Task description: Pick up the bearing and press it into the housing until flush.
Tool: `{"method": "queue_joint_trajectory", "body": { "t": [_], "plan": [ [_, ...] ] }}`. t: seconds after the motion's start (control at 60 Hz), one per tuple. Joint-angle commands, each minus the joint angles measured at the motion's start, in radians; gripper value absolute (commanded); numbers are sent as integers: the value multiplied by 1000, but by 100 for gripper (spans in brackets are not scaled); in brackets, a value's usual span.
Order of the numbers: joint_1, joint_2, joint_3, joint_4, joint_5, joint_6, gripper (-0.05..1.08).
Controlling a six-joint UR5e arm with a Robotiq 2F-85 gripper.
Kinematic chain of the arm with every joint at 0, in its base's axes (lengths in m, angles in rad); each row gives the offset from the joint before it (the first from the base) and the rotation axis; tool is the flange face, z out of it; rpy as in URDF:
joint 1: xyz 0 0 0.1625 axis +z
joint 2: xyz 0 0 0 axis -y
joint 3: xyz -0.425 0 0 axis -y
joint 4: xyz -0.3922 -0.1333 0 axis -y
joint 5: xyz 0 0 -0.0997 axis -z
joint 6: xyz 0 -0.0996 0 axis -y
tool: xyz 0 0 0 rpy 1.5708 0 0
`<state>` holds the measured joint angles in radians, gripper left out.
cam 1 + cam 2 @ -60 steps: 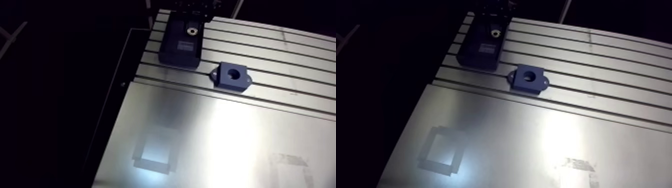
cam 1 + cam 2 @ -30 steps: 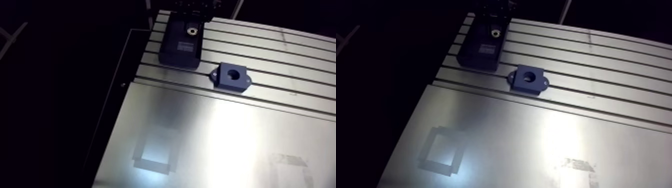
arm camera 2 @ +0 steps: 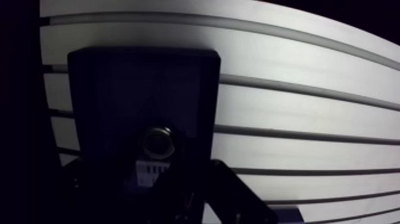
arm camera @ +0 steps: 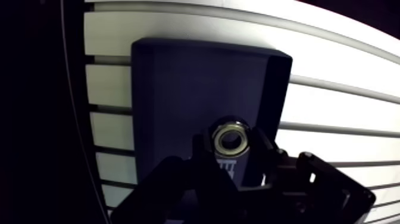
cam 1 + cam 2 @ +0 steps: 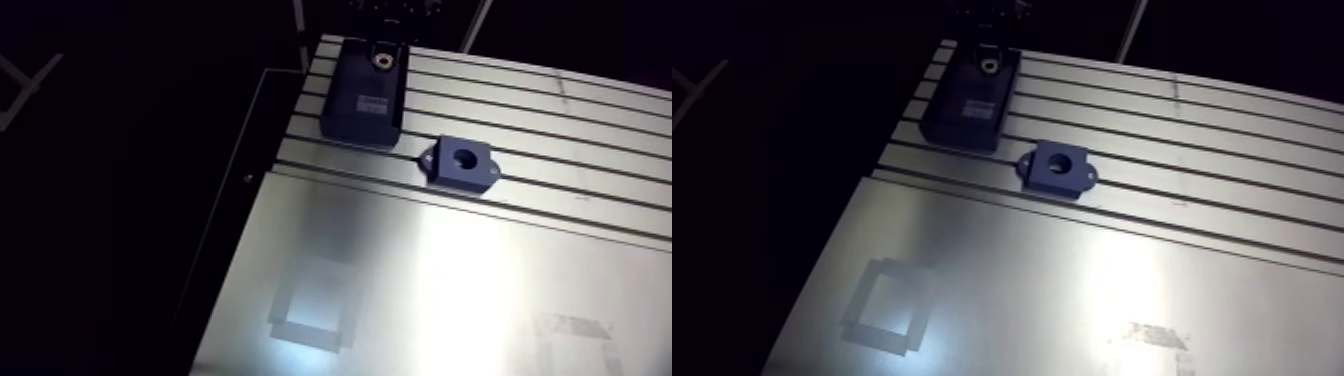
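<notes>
**Bearing gripped over dark block, housing empty**

The bearing (image 4: 219, 138), a small silver ring w/ an open bore, is seen in the wrist view between the two fingers (image 4: 265, 156) of the gripper (image 4: 231, 143). The jaws are clamped on it: one finger is pressed to each side of the rim and no gap can be made out. Under and ahead of the gripper a dark rectangular block (image 5: 350, 95) is seen. Whether the bearing rests on the block or is held just above it can't be told.

In the arm view the gripper is found at the far edge of the table (image 5: 560, 120), dark and cut off by the frame, directly over the block's far end. The block is laid lengthwise, far to near, across several table slots, close to the table's left edge. A pale label (image 5: 371, 100) is carried on its top, nearer than the bearing.

The housing (image 5: 447, 168), a dark blue block w/ a round bore facing up and a small mounting ear at each side, is set on the slotted table to the right of the block's near end, near it but not touching. Nothing is seen in its bore. It is well apart from the gripper.

Nearer than both, a smooth metal plate (image 5: 450, 280) is laid over the table.
</notes>
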<state>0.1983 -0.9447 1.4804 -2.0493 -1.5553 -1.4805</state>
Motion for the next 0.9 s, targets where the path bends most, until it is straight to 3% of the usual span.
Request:
{"method": "queue_joint_trajectory", "body": {
  "t": [0.017, 0.433, 0.567, 0.733, 0.9],
  "plan": [
    [6, -37, 2, 14, -1, -4, 60],
    [0, -142, 46, 51, -4, -42, 61],
    [-9, -168, 74, 57, -15, -55, 61],
    [-38, -204, 140, 45, -43, -76, 61],
    [-67, -234, 186, 42, -45, -92, 61]
  ]
}}
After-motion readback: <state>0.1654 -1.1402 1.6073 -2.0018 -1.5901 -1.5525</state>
